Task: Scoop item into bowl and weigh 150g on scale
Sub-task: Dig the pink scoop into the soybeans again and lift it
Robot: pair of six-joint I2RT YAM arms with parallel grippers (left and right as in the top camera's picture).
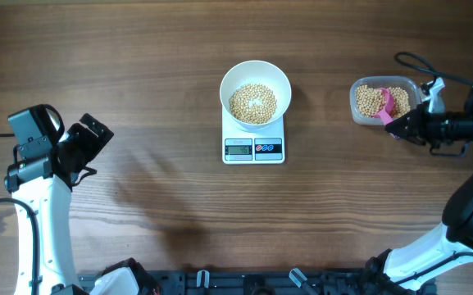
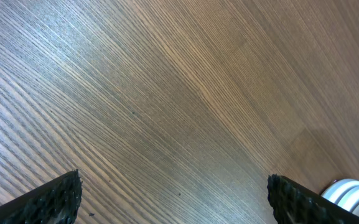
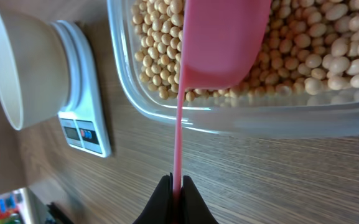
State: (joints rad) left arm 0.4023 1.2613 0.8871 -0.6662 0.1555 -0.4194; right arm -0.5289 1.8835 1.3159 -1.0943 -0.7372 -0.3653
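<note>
A wooden desk. At its middle, a white bowl of beans sits on the scale. On the right, the right gripper is clamped on a pink scoop, which dips into a clear tub of more beans. Far left, the left gripper hangs wide open and empty.

wooden table, white scale, clear tub

A clear plastic tub sits near the wooden table's right edge, a pink scoop dipped into it.
</note>
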